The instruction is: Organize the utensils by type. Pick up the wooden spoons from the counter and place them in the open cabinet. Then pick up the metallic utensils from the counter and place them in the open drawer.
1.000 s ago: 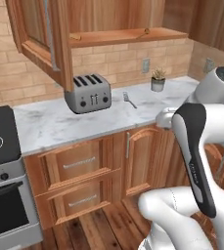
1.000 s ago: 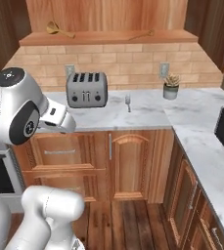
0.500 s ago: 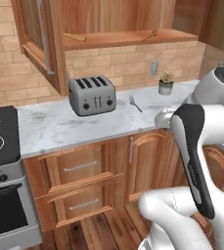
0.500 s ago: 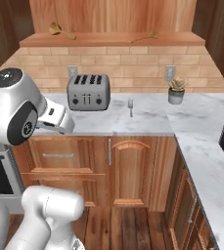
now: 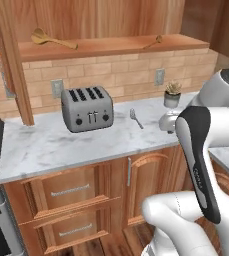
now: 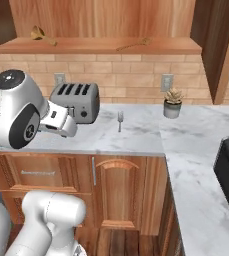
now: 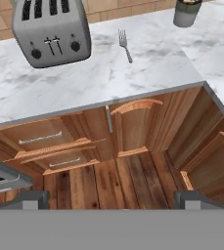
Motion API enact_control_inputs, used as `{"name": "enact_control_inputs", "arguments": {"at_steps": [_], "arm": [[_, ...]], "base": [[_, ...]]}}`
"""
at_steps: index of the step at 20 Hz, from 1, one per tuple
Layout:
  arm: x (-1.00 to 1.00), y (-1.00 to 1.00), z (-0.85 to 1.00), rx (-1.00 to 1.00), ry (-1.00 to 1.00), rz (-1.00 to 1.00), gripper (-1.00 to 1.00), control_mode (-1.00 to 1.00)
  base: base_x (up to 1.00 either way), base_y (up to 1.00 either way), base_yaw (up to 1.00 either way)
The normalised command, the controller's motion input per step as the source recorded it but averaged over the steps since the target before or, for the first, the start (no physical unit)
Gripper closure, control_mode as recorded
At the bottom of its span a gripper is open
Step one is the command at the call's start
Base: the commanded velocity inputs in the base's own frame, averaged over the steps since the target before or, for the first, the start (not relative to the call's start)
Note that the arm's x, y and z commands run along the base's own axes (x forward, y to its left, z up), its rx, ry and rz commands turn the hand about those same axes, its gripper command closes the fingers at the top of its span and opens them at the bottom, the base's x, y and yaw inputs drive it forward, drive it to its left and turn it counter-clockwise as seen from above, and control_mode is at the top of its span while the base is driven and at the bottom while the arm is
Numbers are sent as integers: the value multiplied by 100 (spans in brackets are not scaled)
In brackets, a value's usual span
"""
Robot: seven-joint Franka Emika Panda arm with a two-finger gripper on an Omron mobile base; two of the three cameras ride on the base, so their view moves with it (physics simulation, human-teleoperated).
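Your gripper hangs wide open and empty out in front of the lower cabinets, its two finger tips spread well apart at the bottom of the hand view. Ahead of it and up on the marble counter lies the silver fork, tines pointing away from the hand, just right of the grey four-slot toaster. Further right sits a small potted plant. Well above the hand, on the open cabinet shelf, one wooden spoon rests at the left end and another wooden spoon near the right end.
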Motion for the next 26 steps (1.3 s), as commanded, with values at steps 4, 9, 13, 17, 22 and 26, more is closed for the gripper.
{"name": "enact_control_inputs", "arguments": {"at_steps": [4, 9, 13, 17, 22, 26], "arm": [[0, 0, 0, 0, 0, 0, -100, 100], [0, 0, 0, 0, 0, 0, -100, 100], [0, 0, 0, 0, 0, 0, -100, 100], [0, 0, 0, 0, 0, 0, -100, 100], [0, 0, 0, 0, 0, 0, -100, 100], [0, 0, 0, 0, 0, 0, -100, 100]], "base": [[53, -17, 10], [44, -18, 8], [28, -39, 4], [10, -56, 1], [38, -34, 0], [50, -13, 0]]}}
